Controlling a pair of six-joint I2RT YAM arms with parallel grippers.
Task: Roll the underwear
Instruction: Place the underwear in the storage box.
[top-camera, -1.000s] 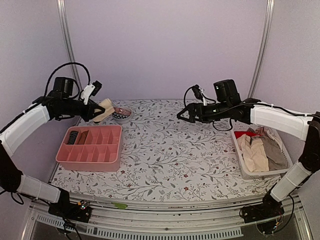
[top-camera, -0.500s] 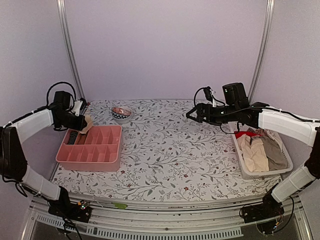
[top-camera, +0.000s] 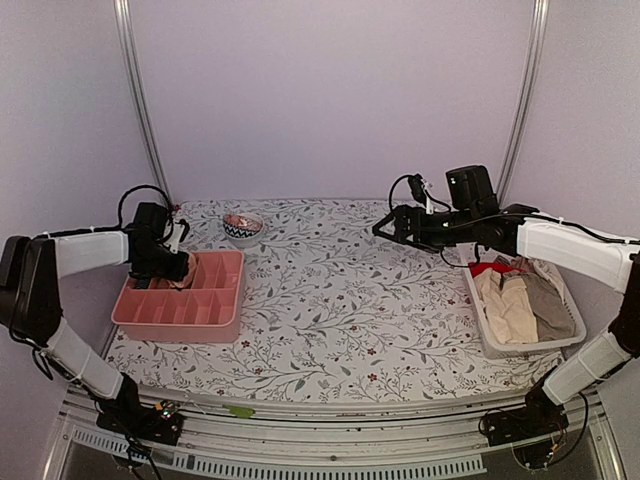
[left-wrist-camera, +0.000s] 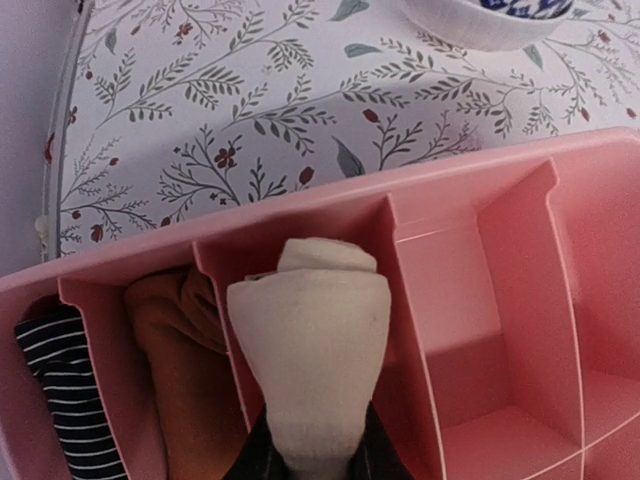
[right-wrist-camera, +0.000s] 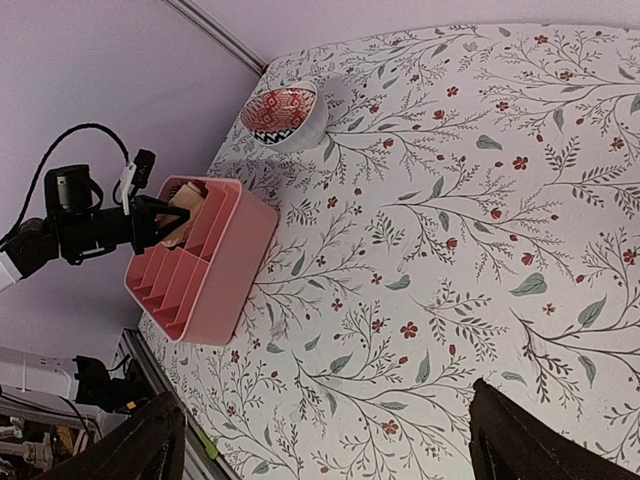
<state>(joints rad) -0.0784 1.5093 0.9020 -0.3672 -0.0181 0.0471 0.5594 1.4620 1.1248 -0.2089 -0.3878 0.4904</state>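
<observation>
A rolled cream underwear stands end-up in the third compartment from the left of the back row of the pink tray, with my left gripper shut on its upper end. In the top view the left gripper sits low over the tray's back left part. More beige underwear lies loose in the white basket at the right. My right gripper hovers above mid-table, open and holding nothing; its fingers frame bare cloth in the right wrist view.
A brown roll and a black-and-white striped roll fill the two compartments left of the cream one. A patterned bowl stands behind the tray. A red garment lies at the basket's far end.
My left gripper has come down from beside the bowl to the tray, carrying the cream roll into a compartment. The right arm drew slightly to the right, then stayed put.
</observation>
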